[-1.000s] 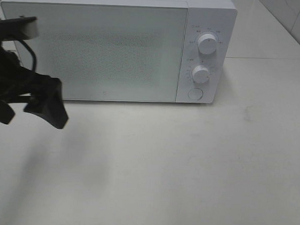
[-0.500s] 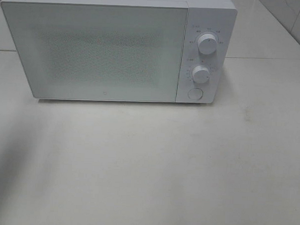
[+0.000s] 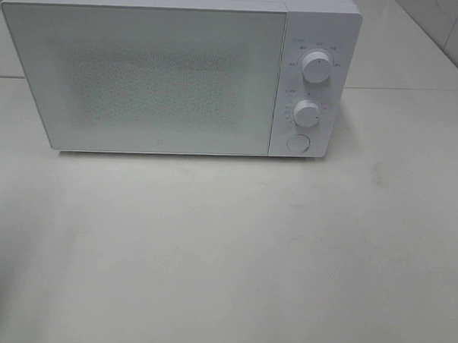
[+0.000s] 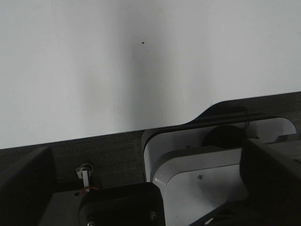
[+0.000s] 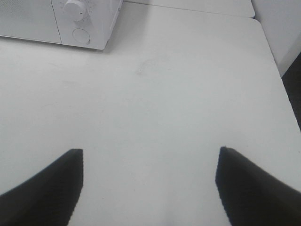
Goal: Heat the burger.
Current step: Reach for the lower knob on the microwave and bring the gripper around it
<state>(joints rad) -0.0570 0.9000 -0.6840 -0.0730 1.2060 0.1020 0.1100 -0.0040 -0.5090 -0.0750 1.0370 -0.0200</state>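
The burger is out of view in every frame. A white microwave stands at the back of the table with its door shut; one corner of it shows in the right wrist view. My right gripper hovers open over bare table in front and to the right of the microwave, with nothing between its dark fingers. My left gripper is open too, with nothing in it, and it looks down over the table's edge. Neither arm appears in the exterior high view.
The microwave's panel carries two round knobs and a round button. White table stretches in front of it. In the left wrist view the table edge ends above a grey and white arm mount.
A second ago my left arm stood at the left of the exterior high view, before the microwave door. It has pulled back out of that view. The microwave has not moved.
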